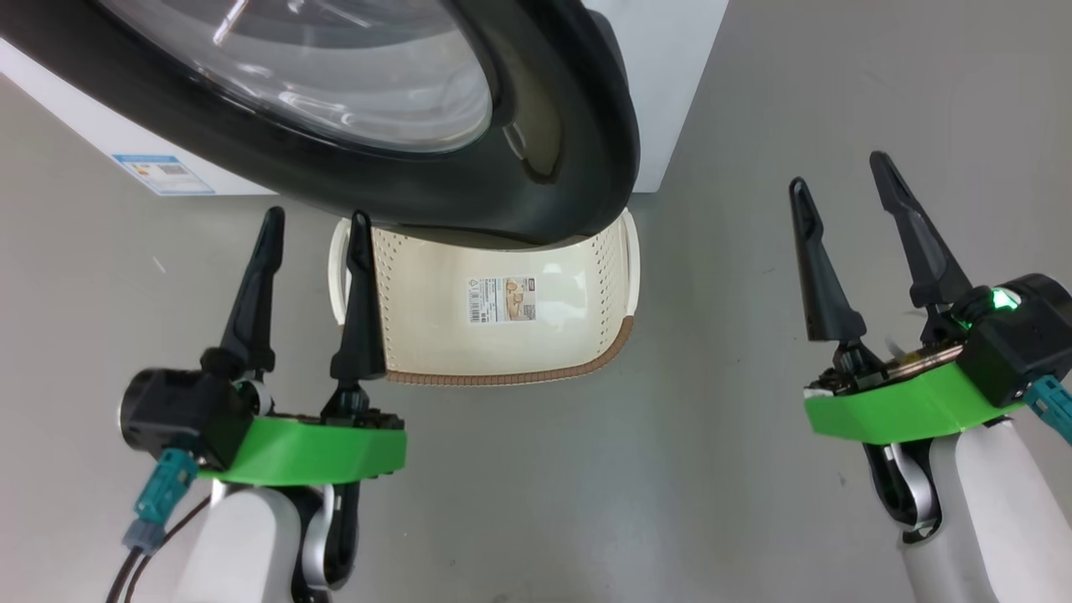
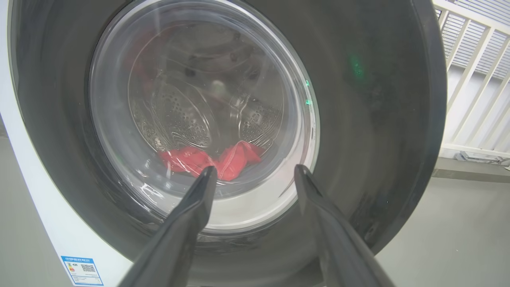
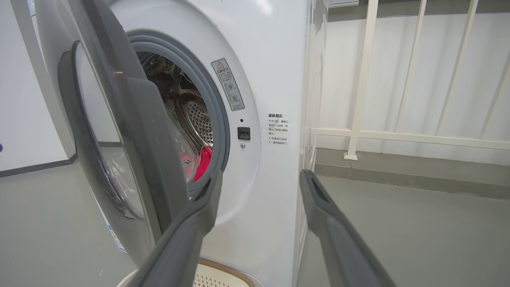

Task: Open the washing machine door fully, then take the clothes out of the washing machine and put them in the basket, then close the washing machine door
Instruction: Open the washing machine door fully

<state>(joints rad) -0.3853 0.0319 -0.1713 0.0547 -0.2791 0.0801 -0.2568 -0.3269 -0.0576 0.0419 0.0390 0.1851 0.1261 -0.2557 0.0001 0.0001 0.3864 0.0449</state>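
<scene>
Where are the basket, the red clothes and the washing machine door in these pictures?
basket [image 1: 502,378]: head view, on its brown front rim.
clothes [image 2: 239,157]: left wrist view, on the red fabric behind the door glass.
washing machine door [image 1: 377,193]: head view, on its glossy black rim.

Above the right jaws the washing machine [image 3: 275,59] bears a warning-triangle label [image 3: 228,84] and Chinese print [image 3: 278,128]. The basket [image 1: 578,276] carries a barcode sticker [image 1: 501,300] beside the left jaws.

Your two arms, lower corners of the frame.
On your left gripper [image 1: 316,216] and right gripper [image 1: 838,172]: long black tapered fingers [image 1: 251,301], bright green wrist collars [image 1: 310,452], pale forearms [image 1: 997,519], teal cable plugs [image 1: 163,494]; a green light [image 1: 1001,299] glows at right.
</scene>
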